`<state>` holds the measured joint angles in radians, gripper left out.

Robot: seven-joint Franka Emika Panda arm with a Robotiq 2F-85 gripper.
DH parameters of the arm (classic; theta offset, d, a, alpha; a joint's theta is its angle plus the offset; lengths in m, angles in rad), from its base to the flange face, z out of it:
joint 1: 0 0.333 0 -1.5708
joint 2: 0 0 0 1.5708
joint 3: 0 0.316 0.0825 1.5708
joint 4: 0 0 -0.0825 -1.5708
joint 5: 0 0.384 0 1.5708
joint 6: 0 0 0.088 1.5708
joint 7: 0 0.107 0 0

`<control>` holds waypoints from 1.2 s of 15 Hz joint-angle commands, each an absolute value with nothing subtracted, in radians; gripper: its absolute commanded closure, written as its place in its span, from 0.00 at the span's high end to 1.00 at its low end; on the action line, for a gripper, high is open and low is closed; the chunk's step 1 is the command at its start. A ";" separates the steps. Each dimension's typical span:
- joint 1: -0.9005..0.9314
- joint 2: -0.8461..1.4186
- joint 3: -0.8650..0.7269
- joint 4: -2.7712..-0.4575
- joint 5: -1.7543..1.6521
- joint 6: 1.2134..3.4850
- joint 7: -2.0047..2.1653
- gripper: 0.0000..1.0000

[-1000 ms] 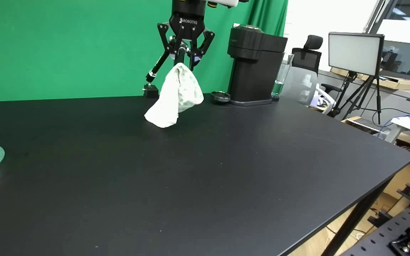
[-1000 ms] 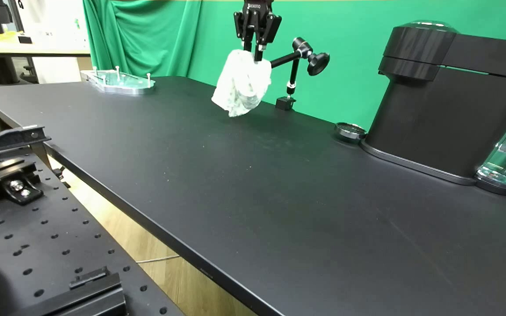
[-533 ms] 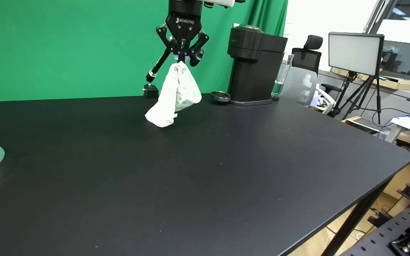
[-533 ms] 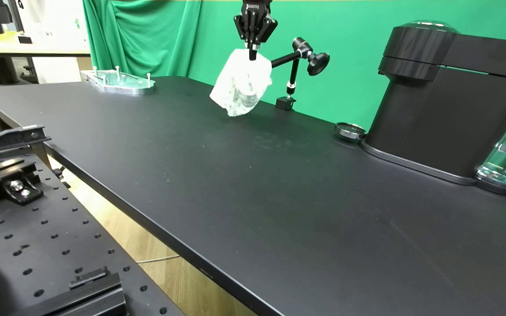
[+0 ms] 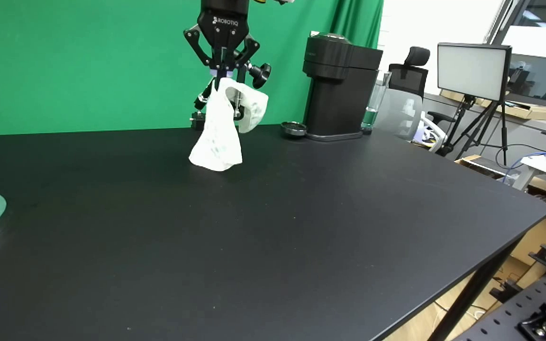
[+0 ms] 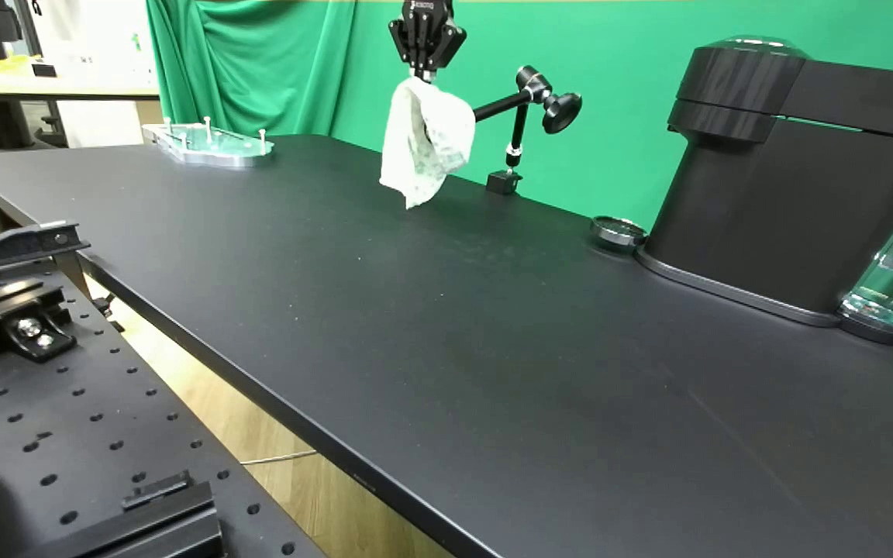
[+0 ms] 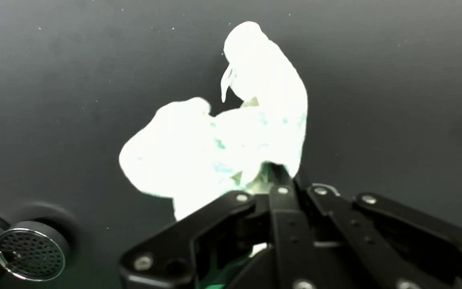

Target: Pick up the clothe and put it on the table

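Note:
A white cloth with faint green marks [image 5: 217,137] hangs at the back of the black table [image 5: 273,246]; it shows in both exterior views [image 6: 408,167]. My gripper [image 5: 219,83] is shut on its top edge, also in an exterior view [image 6: 421,77]. The cloth's other side loops beside a black jointed stand [image 6: 505,107] and meets its arm end; whether it rests on it is hidden. The lower end hangs over the table; contact is unclear. In the wrist view the cloth [image 7: 183,148] is overexposed ahead of my gripper [image 7: 291,176], whose fingertips are partly hidden.
A black coffee machine [image 6: 772,209] with a water tank stands at the back, a small round metal dish [image 6: 618,232] beside it. A clear plate with posts [image 6: 214,147] lies at the table's far end. A green curtain [image 5: 88,61] is behind.
The fingers closed on the cloth's top between one and half a second ago. My gripper has since moved left in both exterior views, pulling the cloth's top along and opening a loop.

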<state>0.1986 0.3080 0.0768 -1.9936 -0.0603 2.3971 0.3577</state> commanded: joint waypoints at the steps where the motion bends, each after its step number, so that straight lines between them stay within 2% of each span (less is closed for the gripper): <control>1: 0.223 0.281 0.112 -2.012 -0.055 2.371 0.298 0.01; 16: 0.257 0.302 0.210 -2.073 -0.021 2.269 0.112 0.01; 17: 0.256 0.302 0.210 -2.077 -0.020 2.264 0.109 0.19; 18: 0.256 0.302 0.211 -2.080 -0.020 2.258 0.105 0.29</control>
<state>0.2581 0.3134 0.2084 -2.0694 -0.0370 2.2821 0.1258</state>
